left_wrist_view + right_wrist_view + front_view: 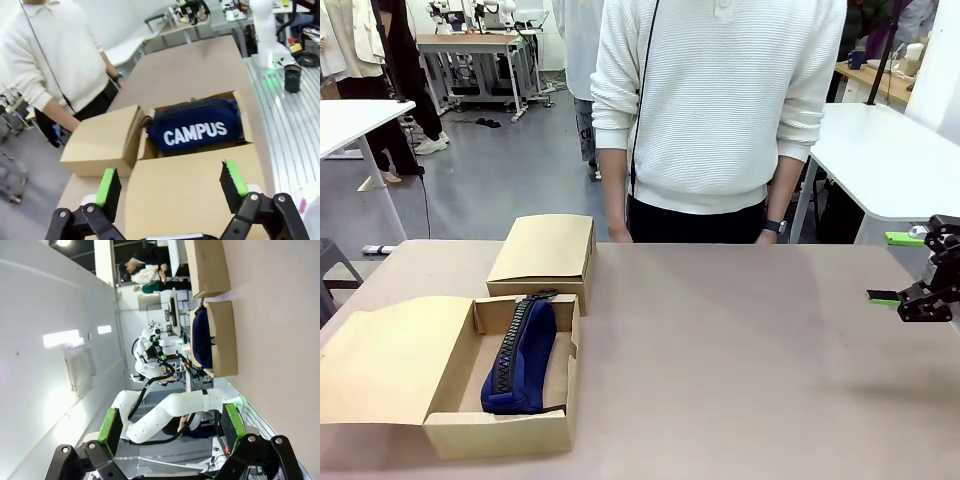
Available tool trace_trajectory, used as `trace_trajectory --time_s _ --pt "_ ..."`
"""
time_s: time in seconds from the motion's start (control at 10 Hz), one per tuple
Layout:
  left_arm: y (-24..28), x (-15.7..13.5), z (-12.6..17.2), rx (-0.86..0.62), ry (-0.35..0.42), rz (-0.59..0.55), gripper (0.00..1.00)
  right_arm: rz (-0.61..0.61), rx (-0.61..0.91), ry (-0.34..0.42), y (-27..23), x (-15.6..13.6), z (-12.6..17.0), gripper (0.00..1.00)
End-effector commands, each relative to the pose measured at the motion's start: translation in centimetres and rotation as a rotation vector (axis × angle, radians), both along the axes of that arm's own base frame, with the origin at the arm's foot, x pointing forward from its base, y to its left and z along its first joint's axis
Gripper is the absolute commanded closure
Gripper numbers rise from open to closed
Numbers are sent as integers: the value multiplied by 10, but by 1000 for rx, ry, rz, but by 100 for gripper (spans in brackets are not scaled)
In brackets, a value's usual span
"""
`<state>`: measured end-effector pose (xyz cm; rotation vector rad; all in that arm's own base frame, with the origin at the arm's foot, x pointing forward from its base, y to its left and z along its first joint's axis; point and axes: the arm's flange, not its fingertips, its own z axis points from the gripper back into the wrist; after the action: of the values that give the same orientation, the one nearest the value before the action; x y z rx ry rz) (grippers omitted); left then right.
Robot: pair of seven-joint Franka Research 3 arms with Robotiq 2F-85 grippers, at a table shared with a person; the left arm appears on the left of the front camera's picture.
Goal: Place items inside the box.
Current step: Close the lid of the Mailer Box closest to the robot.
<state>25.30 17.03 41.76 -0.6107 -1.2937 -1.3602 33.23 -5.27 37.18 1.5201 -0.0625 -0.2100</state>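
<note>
In the front view, the navy pencil pouch [521, 357] lies inside the open cardboard box [498, 432] at lower left. We judge it soft and light, best pinched across its body. The right gripper [898, 268], far right, is spread and empty.

In the left wrist view, the left gripper [171, 184] is spread above the box flap, the pouch beyond it at centre.

In the right wrist view, the box sits upper right, well apart from the spread fingers.
</note>
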Motion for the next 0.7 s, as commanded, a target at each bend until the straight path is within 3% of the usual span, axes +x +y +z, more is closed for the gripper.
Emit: trace_trajectory --time_s 0.0,0.1,0.3,0.6 --pt "-7 -4 2 31 109 -33 0 -14 23 15 1 1 7 0" --pt "0 0 0 0 0 0 0 -14 23 15 1 1 7 0" --pt "17 18 -35 175 68 110 0 -14 23 15 1 1 7 0" --pt "47 33 -70 293 160 162 0 -14 23 15 1 1 7 0"
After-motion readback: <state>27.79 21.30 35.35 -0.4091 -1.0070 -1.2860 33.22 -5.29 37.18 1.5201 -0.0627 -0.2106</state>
